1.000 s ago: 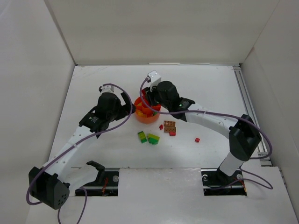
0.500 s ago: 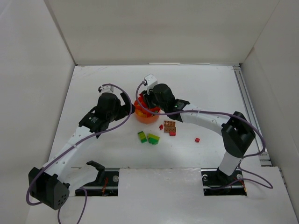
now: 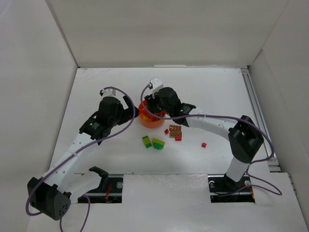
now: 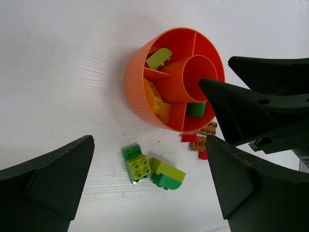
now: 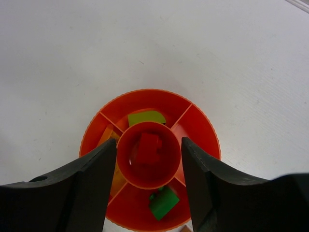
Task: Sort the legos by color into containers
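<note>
From above: orange dish at mid-tabletop, right tool directly over it, left tool just beside its left rim. Loose bricks all on the near side of the dish: a green-and-lime pair nearest the left arm, tan studded brick with small red bits just beside it under the right forearm, one lone red brick further right, well apart.

From the left wrist: left tool spread wide, holding nothing. Between its fingers, toward the near side, the green-and-lime brick and a lime-over-green one, touching or nearly so. Long axis of the second roughly in line with the fingers' closing direction, so probably a wrist turn needed before any pinch. Dish beyond them, with lime, yellow and green pieces in separate outer sections.

From the right wrist: right tool parted, a finger to either side of the central cup, gripping nothing. Red brick lying loose inside that cup, clear of both fingers. Lime piece in the far section, green brick in the near one.

Likely next pick: the green-and-lime pair, left arm the nearer.
</note>
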`<state>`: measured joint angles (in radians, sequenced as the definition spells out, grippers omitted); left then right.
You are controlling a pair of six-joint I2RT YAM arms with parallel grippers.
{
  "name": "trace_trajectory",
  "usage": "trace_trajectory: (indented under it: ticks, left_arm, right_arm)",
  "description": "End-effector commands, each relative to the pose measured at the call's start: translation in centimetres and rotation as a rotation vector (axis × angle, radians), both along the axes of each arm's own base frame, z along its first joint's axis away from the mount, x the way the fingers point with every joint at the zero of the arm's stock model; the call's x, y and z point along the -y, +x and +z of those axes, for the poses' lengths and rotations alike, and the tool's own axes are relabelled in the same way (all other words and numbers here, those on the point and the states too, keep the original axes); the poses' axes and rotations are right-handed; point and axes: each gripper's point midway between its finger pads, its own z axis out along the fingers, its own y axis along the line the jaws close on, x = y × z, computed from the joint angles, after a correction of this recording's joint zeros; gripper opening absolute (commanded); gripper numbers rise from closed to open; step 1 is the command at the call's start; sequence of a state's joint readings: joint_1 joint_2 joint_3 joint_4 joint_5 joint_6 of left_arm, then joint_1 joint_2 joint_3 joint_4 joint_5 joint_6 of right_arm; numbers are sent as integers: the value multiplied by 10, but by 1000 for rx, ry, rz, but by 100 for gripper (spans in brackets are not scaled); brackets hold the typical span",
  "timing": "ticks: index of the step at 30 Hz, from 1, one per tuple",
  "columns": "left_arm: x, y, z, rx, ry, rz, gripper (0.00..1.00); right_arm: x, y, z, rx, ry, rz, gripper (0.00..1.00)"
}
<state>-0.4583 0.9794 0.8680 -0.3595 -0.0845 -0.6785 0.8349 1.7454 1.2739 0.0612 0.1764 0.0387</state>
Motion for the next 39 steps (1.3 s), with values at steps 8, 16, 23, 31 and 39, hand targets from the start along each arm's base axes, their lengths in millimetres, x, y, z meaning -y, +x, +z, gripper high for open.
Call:
trace_trajectory:
  ticks: [8, 16, 23, 31, 39]
  left_arm:
    - [24, -3, 14, 61, -27, -154, 100]
    - [120, -24, -10, 24, 169, -414, 100]
    - [154, -13, -42, -68, 221, -453, 78]
    - [180, -7, -73, -123, 320, -458, 61]
    - [185, -4, -100, -192, 410, -404, 52]
  right_arm:
    - [46, -15, 56, 77, 102, -132, 66]
    - [208, -43, 10, -219, 67, -602, 72]
    - [303, -82, 20, -205, 65, -837, 74]
    - [328, -85, 19, -206, 58, -869, 74]
    - [338, -80, 10, -233, -18, -880, 75]
